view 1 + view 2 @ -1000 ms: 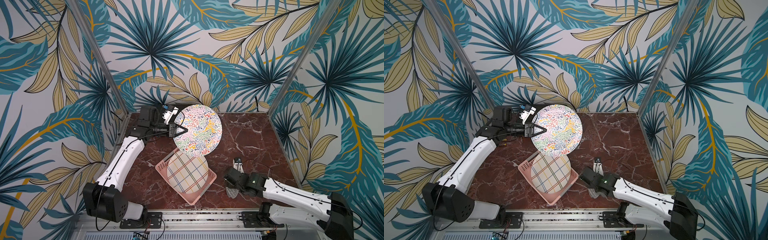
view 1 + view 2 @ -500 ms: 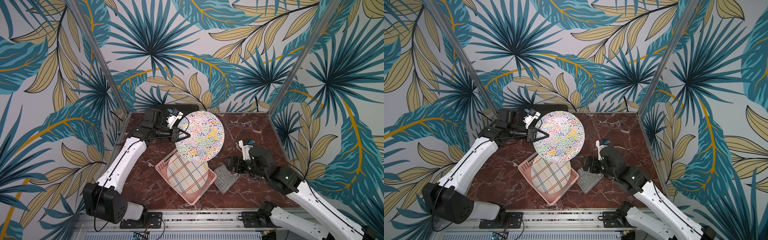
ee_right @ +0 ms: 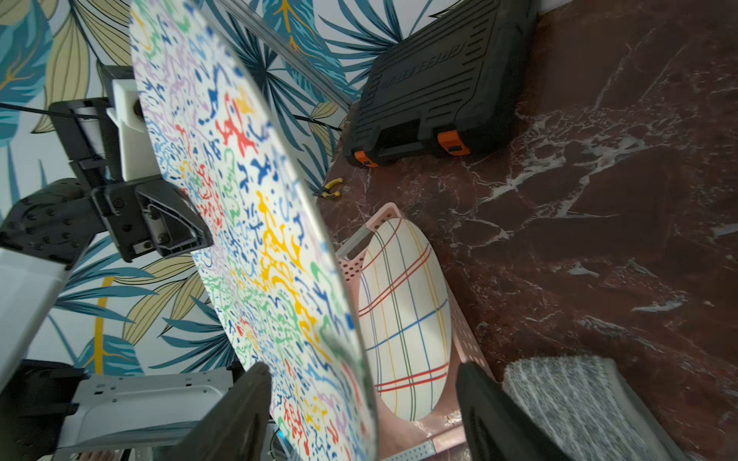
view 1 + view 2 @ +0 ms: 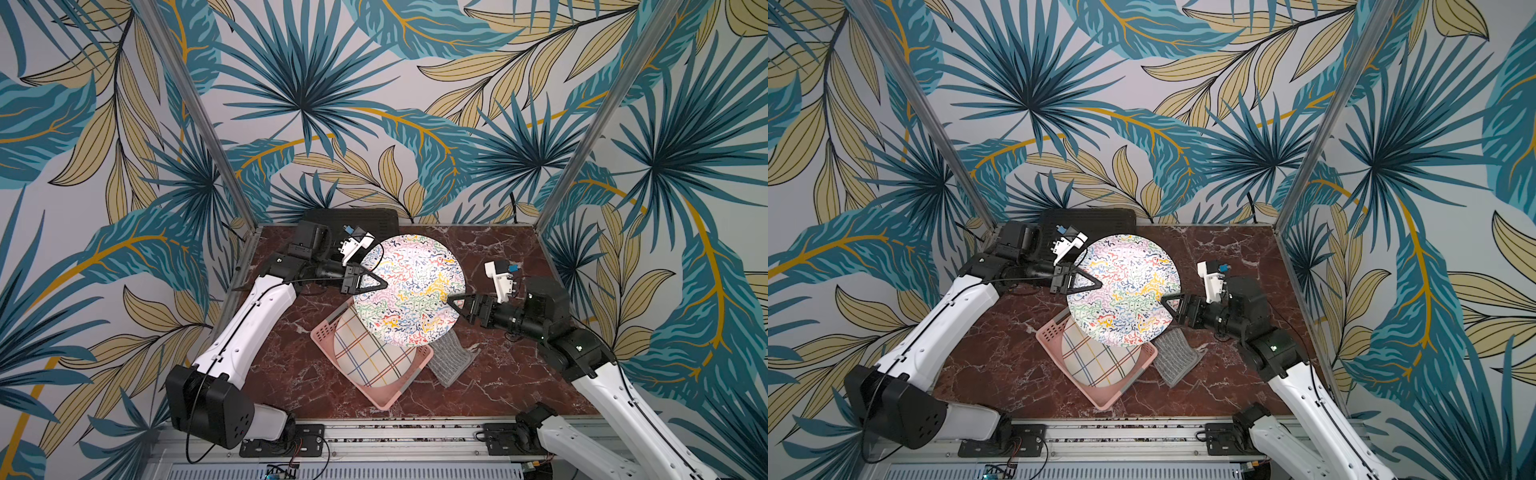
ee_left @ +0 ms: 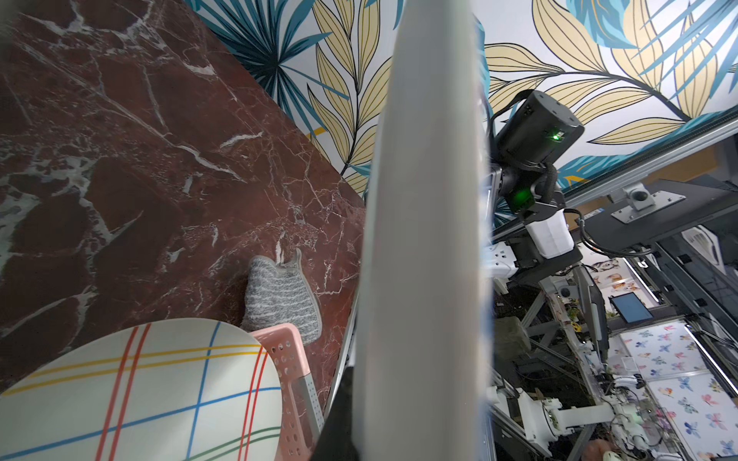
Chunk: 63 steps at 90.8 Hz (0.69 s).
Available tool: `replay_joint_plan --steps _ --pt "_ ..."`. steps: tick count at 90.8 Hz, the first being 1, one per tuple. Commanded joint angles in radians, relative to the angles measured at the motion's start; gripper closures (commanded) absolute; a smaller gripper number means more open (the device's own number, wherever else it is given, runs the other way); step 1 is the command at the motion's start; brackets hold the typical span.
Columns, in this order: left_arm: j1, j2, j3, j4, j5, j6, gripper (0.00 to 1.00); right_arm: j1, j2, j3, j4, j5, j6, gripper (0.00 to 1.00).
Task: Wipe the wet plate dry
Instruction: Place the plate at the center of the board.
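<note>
Right gripper: risen from the grey ribbed cloth, which lies flat on the marble table; jaws now wide, astride the round glossy squiggle plate rim. Left gripper: clamped on the opposite rim, plate tilted above the pink perforated basket. Likely a handover; cloth unheld, wiping pending.

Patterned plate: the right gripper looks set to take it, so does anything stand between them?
Nothing visible does. The right gripper is open, and the rim of the patterned plate sits between its jaws, opposite the left gripper, which is shut on it. The grey cloth lies on the table beside the pink basket, outside that gap.
</note>
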Motion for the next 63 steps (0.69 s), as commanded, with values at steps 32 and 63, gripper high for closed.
replay_joint_plan --steps 32,63 --pt "-0.003 -0.029 0.014 0.101 0.099 -0.078 0.75 -0.019 -0.012 -0.096 0.377 -0.129 0.116 1.00" --pt "0.122 -0.064 0.086 0.051 -0.233 -0.001 0.00 -0.231 0.070 -0.039 0.340 0.009 0.280 1.00"
